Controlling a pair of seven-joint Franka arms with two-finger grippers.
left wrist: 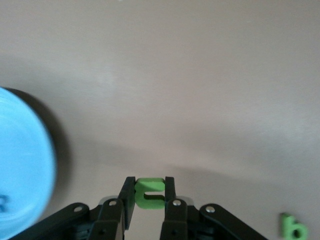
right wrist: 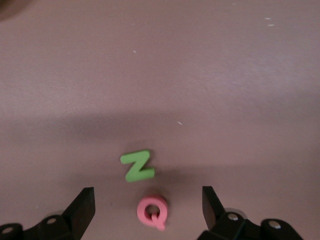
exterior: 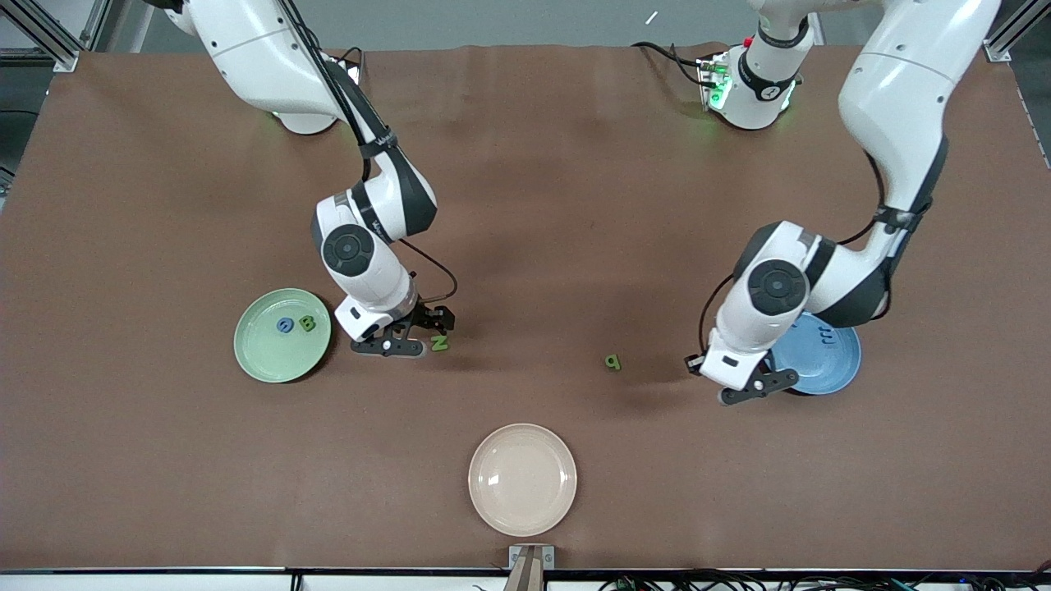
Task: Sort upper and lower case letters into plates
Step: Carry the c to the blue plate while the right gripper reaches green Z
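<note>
Tabletop (exterior: 534, 164): matte brown cloth-like sheet, faintly rippled.
Left gripper (left wrist: 150, 200): black two-finger jaws closed on a small green lower-case letter (left wrist: 149, 192), flat and thick like foam, just beside the blue plate.
Right gripper (right wrist: 148, 212): jaws spread wide, low over the tabletop near the mint plate, straddling a red Q (right wrist: 153, 211); a green N (right wrist: 137, 165) lies just beside the Q.
Mint plate (exterior: 254, 361): round, shallow, glossy pale green; holds a blue letter (exterior: 285, 325) and a green B (exterior: 307, 323), side by side.
Blue plate (exterior: 829, 369): round, bright blue, glossy, partly under the left arm.
Green letter with a round bowl and stem (exterior: 612, 361): flat on the tabletop between the grippers, toward the left arm's end.
Beige plate (exterior: 522, 479): round, smooth, cream, nearest the front camera.
</note>
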